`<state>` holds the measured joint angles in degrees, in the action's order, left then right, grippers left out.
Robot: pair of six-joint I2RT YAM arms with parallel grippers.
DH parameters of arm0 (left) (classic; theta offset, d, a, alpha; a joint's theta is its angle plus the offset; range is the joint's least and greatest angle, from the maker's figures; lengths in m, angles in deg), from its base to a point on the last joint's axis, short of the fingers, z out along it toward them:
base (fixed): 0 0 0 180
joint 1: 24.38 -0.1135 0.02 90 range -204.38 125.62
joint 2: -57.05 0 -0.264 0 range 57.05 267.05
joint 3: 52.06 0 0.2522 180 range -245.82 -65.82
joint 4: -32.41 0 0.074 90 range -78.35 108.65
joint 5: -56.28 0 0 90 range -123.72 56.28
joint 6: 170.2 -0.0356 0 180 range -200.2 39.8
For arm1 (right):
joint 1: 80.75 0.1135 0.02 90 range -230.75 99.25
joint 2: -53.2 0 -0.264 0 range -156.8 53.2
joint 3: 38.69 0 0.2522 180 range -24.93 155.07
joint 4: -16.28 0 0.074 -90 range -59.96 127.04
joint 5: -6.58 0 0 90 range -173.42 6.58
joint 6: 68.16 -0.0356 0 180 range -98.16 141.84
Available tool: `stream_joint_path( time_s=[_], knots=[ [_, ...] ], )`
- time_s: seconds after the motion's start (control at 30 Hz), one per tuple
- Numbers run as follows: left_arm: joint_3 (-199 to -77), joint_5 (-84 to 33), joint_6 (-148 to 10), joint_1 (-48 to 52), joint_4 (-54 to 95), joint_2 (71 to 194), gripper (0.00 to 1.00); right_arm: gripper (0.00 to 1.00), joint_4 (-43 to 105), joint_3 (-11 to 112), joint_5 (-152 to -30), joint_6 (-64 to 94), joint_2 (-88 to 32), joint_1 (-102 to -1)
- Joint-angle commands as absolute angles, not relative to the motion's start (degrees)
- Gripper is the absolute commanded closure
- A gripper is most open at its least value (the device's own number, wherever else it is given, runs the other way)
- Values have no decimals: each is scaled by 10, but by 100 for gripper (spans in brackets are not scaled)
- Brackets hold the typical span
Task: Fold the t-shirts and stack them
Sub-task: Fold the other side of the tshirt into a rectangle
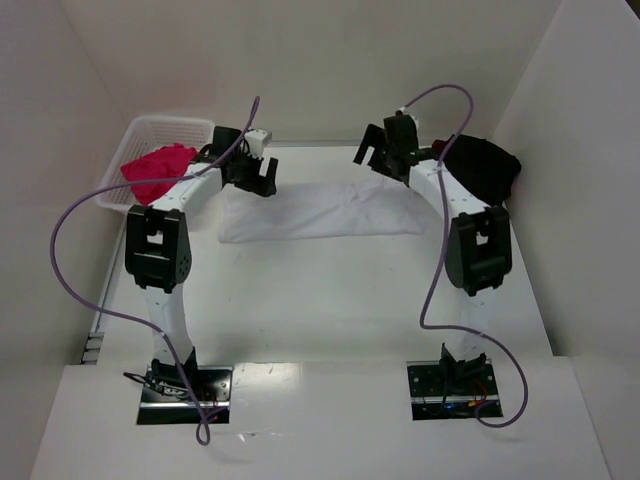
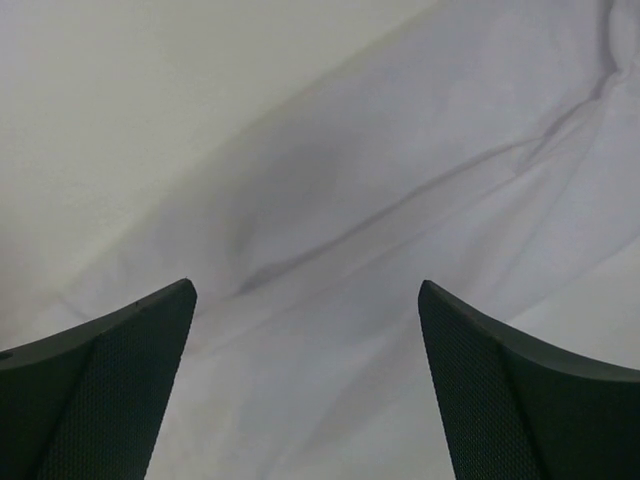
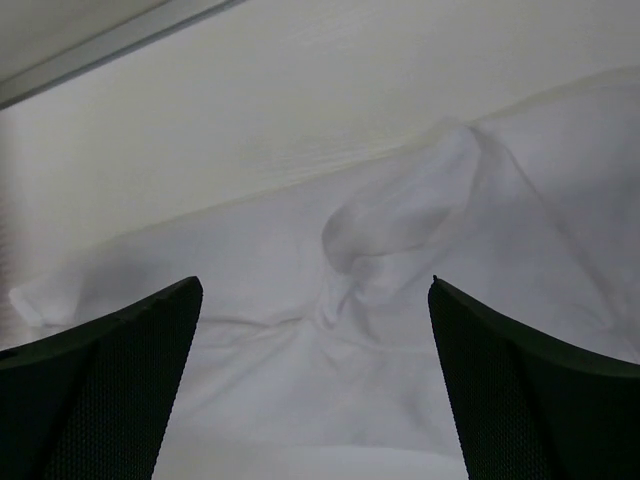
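A white t-shirt (image 1: pixel 320 210) lies folded into a long strip across the far middle of the table. My left gripper (image 1: pixel 262 182) hangs open over its left end, and wrinkled white cloth (image 2: pixel 400 230) fills that wrist view between the spread fingers. My right gripper (image 1: pixel 372 158) is open above the strip's right end, where a bunched peak of white cloth (image 3: pixel 400 215) stands up between its fingers. A pink-magenta t-shirt (image 1: pixel 155 170) sits crumpled in the basket. A black t-shirt (image 1: pixel 485 165) lies heaped at the far right.
The white lattice basket (image 1: pixel 165 128) stands at the far left against the wall. White walls close in the table on the left, back and right. Purple cables loop off both arms.
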<state>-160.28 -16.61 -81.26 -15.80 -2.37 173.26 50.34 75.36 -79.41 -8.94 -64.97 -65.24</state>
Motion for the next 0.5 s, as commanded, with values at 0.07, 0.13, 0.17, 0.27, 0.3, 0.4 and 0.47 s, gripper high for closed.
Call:
stream_joint_path(
  time_s=[0.07,0.13,0.17,0.27,0.3,0.4,0.47],
  knots=[
    [-1634,-233,-968,-150,-77,1804,1,0,460,639,-775,-105,-497,-669],
    [-1625,-246,-980,-150,-82,1811,1,0,460,593,-775,-110,-480,-669],
    [-1619,-246,-980,-150,-82,1811,1,0,460,581,-775,-117,-463,-669],
    [-1605,-252,-987,-150,-77,1816,1,0,460,532,-775,-136,-432,-669],
    [-1597,-262,-987,-150,-77,1816,1,0,455,508,-775,-136,-425,-669],
    [-1597,-290,-970,-150,-77,1826,1,0,450,479,-775,-148,-408,-669],
    [-1597,-323,-950,-143,-96,1833,1,0,456,471,-775,-148,-408,-669]
  ],
)
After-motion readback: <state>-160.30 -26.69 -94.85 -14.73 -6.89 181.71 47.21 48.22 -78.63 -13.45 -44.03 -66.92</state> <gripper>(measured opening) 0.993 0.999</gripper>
